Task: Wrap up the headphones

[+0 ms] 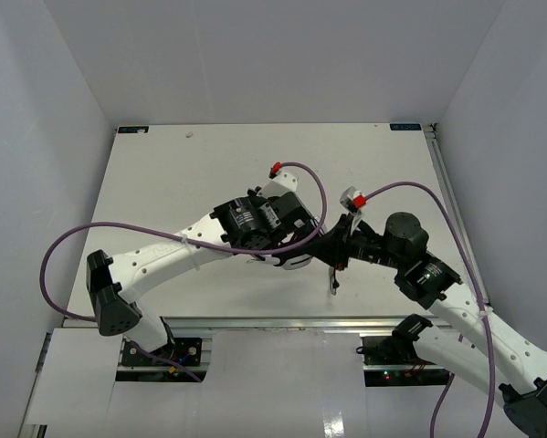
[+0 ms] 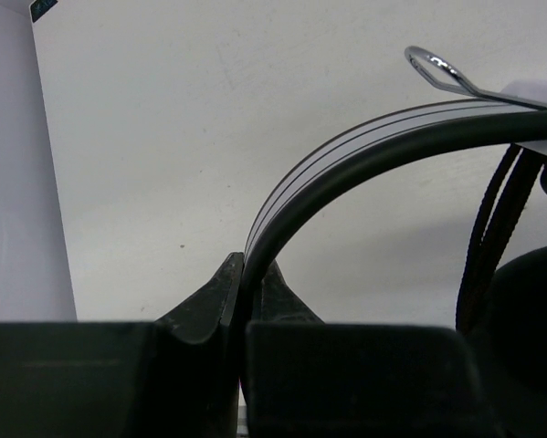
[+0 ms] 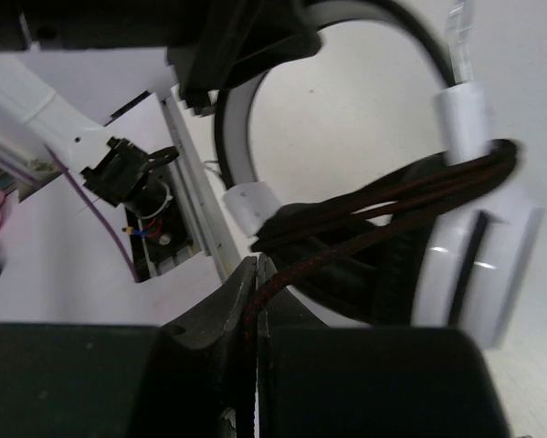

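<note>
From above, the headphones (image 1: 296,261) sit mid-frame, held between both arms.

Left wrist view: at the bottom middle, the left gripper (image 2: 244,290) is squeezed shut on the thin headband (image 2: 346,151).

Right wrist view: at the bottom middle, the right gripper (image 3: 256,290) pinches the cord (image 3: 383,212). If it pulls too hard, the cord may slip out and the loops may fall loose.

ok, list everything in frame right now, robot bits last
headphones: one, white and black, mid-table
headband: one, black and white, pinched in left end effector
cord: one, dark braided, strands bunched across an ear cup, one strand in right end effector
table: one, white, under everything
purple cables: at least two, purple, looping over table left and right
arms: two, white and black, bases at near edge
left end effector: one, black, shut on headband
right end effector: one, black, shut on cord
</note>
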Robot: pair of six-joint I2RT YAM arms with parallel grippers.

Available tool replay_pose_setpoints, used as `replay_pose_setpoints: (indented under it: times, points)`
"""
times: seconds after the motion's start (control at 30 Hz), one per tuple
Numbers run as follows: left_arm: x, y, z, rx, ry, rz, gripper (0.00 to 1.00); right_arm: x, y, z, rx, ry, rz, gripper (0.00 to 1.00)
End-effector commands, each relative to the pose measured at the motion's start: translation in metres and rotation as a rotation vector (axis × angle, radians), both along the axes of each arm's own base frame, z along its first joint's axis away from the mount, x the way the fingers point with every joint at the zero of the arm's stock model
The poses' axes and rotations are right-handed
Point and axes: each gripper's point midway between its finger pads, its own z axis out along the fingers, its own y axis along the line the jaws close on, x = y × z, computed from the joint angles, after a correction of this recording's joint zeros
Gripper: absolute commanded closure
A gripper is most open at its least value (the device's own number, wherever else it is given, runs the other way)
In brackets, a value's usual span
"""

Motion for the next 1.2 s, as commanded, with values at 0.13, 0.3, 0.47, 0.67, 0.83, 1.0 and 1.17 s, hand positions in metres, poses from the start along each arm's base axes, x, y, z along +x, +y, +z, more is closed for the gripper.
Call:
replay_pose_setpoints:
  times: [0.13, 0.3, 0.47, 0.67, 0.83, 1.0, 1.17]
  points:
    - [0.021, -0.004, 0.045, -0.267, -0.132, 0.212, 1.0, -0.038, 0.04, 0.013, 0.088, -0.053, 0.094, 0.92]
    - [0.02, -0.013, 0.079, -0.526, -0.142, 0.155, 1.0, -0.034, 0.046, -0.02, 0.031, -0.053, 0.0, 0.92]
    - [0.011, -0.012, 0.104, -0.7, -0.158, 0.09, 1.0, -0.029, 0.042, -0.039, 0.007, -0.081, -0.094, 0.92]
    - [0.009, 0.003, 0.097, -0.745, -0.188, 0.171, 1.0, -0.042, 0.058, -0.037, 0.023, -0.123, -0.084, 0.9]
    - [0.004, 0.008, 0.101, -0.851, -0.214, 0.186, 1.0, -0.047, 0.068, -0.047, -0.024, -0.144, -0.139, 0.9]
    - [-0.006, 0.009, 0.118, -0.961, -0.212, 0.14, 1.0, -0.038, 0.067, -0.067, -0.033, -0.151, -0.209, 0.92]
    - [-0.023, 0.01, 0.132, -1.053, -0.175, 0.068, 1.0, -0.03, 0.068, -0.08, -0.047, -0.174, -0.245, 0.92]
